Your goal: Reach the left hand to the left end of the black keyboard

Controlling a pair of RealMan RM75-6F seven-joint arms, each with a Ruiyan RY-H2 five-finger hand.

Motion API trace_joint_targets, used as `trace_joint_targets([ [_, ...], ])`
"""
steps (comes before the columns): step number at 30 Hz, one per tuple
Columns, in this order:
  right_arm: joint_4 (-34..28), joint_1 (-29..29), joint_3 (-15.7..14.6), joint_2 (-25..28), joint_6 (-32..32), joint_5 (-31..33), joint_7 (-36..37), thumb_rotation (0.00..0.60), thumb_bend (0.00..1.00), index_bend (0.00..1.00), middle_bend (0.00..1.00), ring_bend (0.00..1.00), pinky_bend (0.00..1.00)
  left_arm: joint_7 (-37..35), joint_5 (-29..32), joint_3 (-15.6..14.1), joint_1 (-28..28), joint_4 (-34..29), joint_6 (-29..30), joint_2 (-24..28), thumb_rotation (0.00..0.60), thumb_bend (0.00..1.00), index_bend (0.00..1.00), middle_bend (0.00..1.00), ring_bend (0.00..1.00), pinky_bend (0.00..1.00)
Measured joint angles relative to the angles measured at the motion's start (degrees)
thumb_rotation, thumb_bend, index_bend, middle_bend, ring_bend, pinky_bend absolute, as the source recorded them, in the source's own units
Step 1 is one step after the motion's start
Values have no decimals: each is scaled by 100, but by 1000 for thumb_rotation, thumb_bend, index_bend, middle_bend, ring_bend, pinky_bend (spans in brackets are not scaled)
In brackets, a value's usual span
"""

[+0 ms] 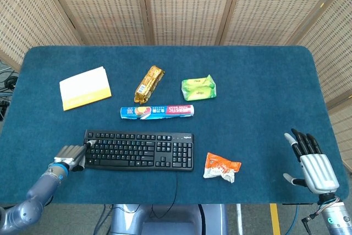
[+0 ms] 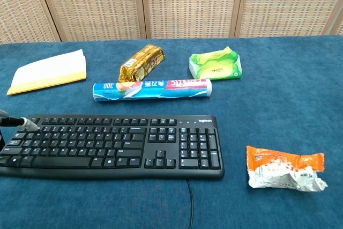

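The black keyboard [image 1: 139, 149] lies near the table's front edge, its cable running off the front; the chest view shows it [image 2: 112, 144] across the lower left. My left hand [image 1: 72, 156] sits at the keyboard's left end, fingers curled, one fingertip [image 1: 89, 143] over the top-left corner keys. In the chest view only that fingertip [image 2: 20, 123] shows, at the left border above the corner keys. Whether it touches the keys I cannot tell. My right hand [image 1: 311, 164] rests far away at the front right corner, fingers spread, holding nothing.
Behind the keyboard lies a blue tube-shaped pack [image 1: 157, 111]. Further back are a gold snack bar [image 1: 149, 83], a green packet [image 1: 199, 87] and a white-and-yellow pad [image 1: 84, 88]. An orange crumpled wrapper [image 1: 221, 167] sits right of the keyboard.
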State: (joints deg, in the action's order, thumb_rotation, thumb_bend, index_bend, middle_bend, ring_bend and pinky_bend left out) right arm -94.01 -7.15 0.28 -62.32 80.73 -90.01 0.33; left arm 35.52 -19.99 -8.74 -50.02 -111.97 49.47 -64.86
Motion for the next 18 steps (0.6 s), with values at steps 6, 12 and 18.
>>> trace_joint_targets([
  [6,4,0,1,8,2,-4,18,600,47,0,0,0,0,-16,20,-61,-51,33,72,-67,600,889,0,664,635,388],
  [12,17,2,-5,9,5,-14,23,600,48,0,0,0,0,-72,-16,-104,-70,24,116,-79,600,889,0,664,635,388],
  [18,12,2,-6,8,5,-17,16,600,45,0,0,0,0,-141,-218,-105,-47,-87,224,-22,600,886,0,664,635,389],
])
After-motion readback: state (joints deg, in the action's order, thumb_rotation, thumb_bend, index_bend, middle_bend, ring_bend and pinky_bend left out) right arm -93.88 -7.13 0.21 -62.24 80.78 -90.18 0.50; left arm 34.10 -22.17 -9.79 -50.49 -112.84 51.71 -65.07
